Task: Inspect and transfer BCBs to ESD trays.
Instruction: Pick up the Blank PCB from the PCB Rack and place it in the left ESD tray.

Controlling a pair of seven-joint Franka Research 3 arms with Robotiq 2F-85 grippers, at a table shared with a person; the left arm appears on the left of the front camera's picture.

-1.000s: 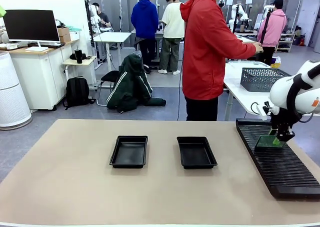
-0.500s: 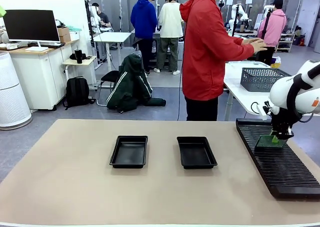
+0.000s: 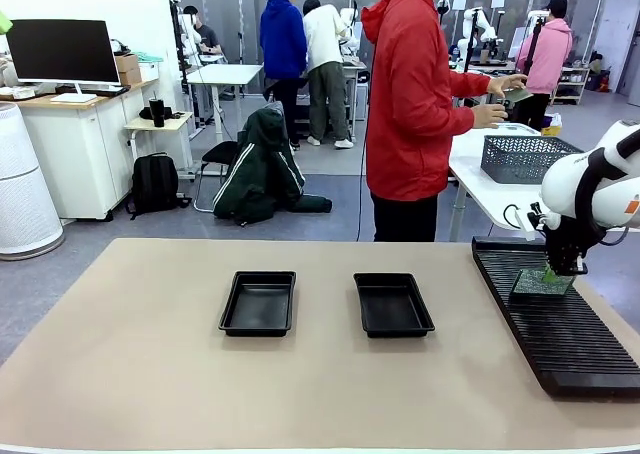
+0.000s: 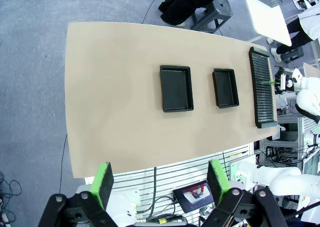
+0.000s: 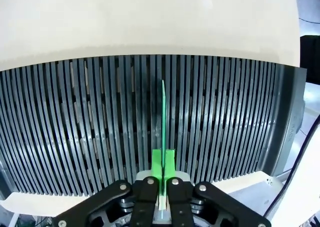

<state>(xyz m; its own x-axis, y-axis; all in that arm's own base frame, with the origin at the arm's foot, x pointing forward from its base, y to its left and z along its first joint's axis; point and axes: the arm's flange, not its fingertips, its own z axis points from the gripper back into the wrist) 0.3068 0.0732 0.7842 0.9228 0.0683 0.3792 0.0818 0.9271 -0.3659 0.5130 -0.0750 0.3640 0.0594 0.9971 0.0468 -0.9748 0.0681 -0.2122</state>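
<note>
The right gripper (image 5: 163, 163) is clamped on the edge of a thin green BCB (image 5: 163, 107), which stands upright in a slot of the black rack (image 5: 75, 132). The left gripper's (image 4: 161, 181) fingers are wide apart, high above the table (image 4: 115, 87).

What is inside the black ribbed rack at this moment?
One BCB stands on edge in a slot of the rack, pinched at its top by the shut right hand. The slots around it look empty. Its lower edge is hidden between the ribs.

Tan table (image 3: 130, 374): two ESD trays (image 3: 259, 302) (side by side), ribbed rack (image 3: 570, 354)
</note>
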